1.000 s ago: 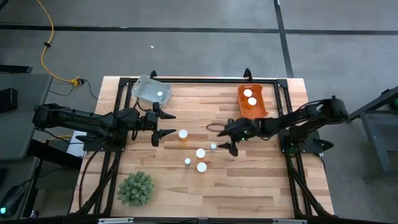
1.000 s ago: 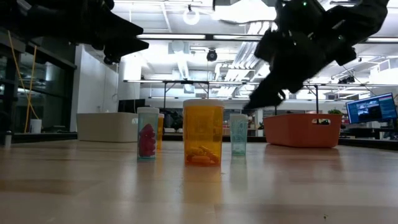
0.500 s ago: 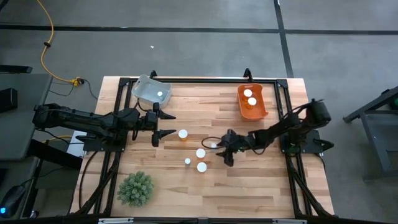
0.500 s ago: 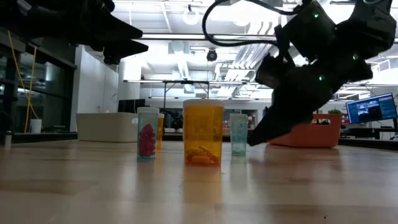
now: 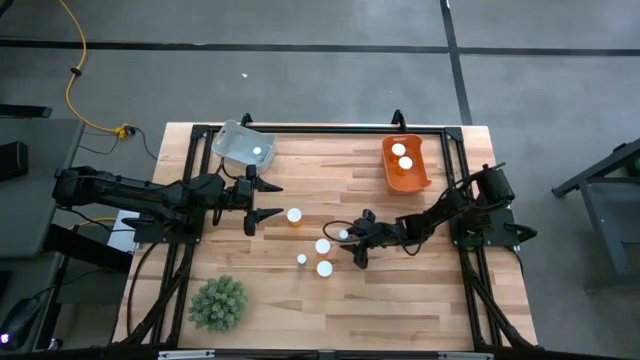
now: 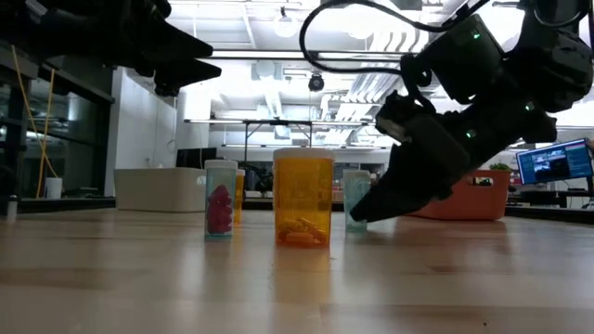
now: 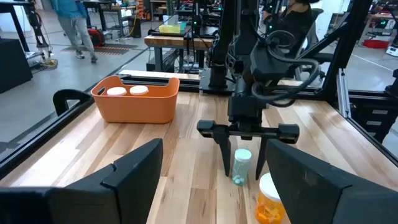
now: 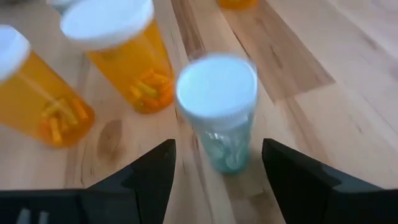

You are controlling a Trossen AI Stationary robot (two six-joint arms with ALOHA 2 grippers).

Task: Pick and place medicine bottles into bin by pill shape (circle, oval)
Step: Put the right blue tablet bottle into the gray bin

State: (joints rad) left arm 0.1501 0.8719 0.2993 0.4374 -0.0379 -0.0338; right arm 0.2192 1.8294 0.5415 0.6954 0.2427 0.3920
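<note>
Straddling a small clear bottle point(image 8: 217, 106) with fingers spread wide and not touching it, the right gripper point(image 5: 351, 242) sits low over the table point(image 5: 400, 300), well short of the orange bin point(image 5: 405, 180). Two amber bottles point(image 8: 121, 50) stand just beside the clear one, on its side away from the bin. The left gripper point(image 5: 262, 200) hangs open near the grey bin point(image 5: 232, 150), holding nothing.

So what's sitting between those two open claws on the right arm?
A small clear bottle with a white cap stands between the right gripper's open fingers, untouched; the right wrist view shows it.
</note>
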